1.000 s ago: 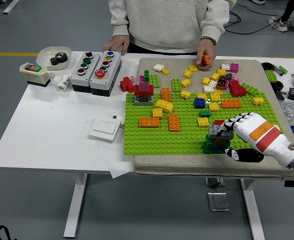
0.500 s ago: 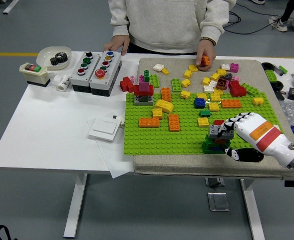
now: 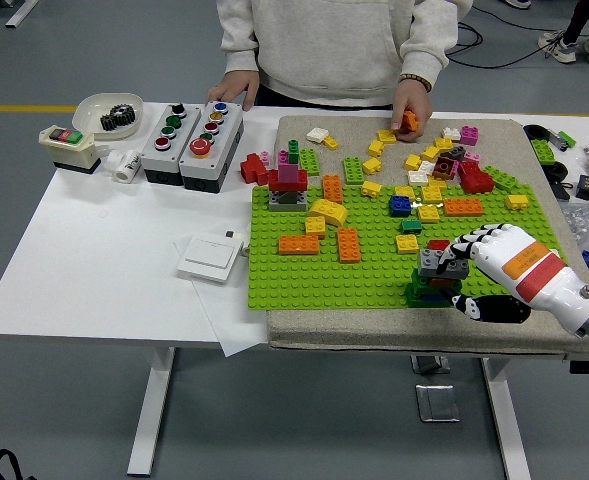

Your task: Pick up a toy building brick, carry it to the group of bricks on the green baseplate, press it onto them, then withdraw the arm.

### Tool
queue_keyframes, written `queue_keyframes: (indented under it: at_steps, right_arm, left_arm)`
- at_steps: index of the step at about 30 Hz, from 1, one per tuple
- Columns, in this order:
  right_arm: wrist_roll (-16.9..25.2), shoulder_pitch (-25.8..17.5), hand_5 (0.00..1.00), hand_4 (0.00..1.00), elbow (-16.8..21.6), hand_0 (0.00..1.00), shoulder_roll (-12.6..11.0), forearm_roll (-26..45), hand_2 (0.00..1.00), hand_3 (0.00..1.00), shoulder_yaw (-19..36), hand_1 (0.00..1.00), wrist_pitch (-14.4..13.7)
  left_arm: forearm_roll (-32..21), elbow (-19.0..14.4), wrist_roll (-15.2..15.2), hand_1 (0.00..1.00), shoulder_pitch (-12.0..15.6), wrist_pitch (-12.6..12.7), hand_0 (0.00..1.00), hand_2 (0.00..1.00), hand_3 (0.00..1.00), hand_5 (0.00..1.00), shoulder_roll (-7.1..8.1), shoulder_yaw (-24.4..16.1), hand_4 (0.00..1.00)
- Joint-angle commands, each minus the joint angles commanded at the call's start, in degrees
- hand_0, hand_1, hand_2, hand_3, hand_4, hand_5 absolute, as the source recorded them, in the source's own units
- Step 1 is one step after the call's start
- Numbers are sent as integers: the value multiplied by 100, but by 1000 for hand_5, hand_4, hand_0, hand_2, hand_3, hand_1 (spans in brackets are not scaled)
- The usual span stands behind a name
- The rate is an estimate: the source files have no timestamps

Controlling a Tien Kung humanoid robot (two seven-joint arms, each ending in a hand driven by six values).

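A green baseplate [image 3: 374, 268] lies on a beige mat and carries several scattered bricks. Near the middle of its front edge stands a small stack of green, blue and red bricks [image 3: 429, 290] with a grey brick [image 3: 441, 263] on top. My right hand [image 3: 461, 272] comes in from the lower right, white with an orange band, its fingers curled over the grey brick and the thumb low beside the stack. A person's hand [image 3: 412, 106] at the far side holds an orange brick [image 3: 412, 119] above the mat. My left arm does not show.
Loose bricks [image 3: 444, 165] crowd the mat's far right. Two grey button boxes [image 3: 192, 132], a white bowl with a gear [image 3: 108, 113], a switch box [image 3: 68, 146] and a white plate switch [image 3: 211, 257] occupy the table's left. The person's other hand [image 3: 236, 88] rests by the button boxes.
Almost nothing differs: my right hand has shifted very slightly, still on the grey brick atop the stack. The person's hands have stayed put.
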Motion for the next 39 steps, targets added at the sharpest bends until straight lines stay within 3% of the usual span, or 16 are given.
queue_keyframes:
  at_steps: [18, 39]
  right_arm:
    - [22, 16, 297, 653, -22, 578, 9, 24, 540, 491, -15, 548, 6]
    - [-66, -77, 280, 639, 60, 416, 25, -127, 532, 520, 32, 479, 7]
  left_arm:
    - [-22, -2, 4, 709, -3, 3, 644, 729, 579, 649, -3, 9, 650]
    - [-2, -7, 8, 709, 3, -6, 645, 727, 579, 648, 3, 9, 649]
